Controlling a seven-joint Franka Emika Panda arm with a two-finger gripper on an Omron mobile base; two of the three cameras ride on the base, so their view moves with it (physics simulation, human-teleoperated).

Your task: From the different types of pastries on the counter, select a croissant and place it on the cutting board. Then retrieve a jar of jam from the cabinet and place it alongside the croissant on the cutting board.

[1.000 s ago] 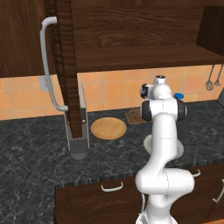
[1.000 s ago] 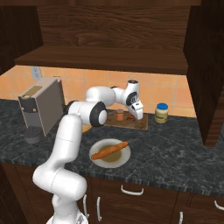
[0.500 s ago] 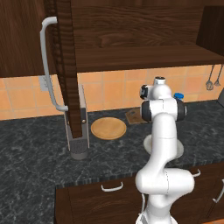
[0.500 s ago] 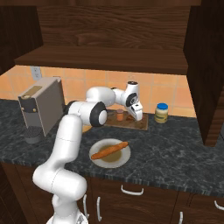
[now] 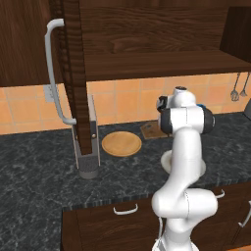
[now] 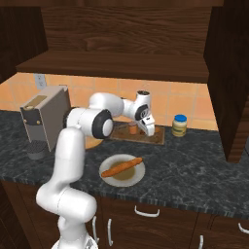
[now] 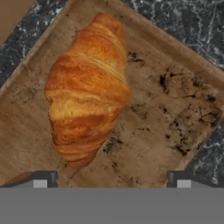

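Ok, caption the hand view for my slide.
Open pincer above a croissant lying on the cutting board.

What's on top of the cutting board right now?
The croissant lies on the cutting board, and an orange jar stands on it beside the open gripper. The arm covers the board's left end.
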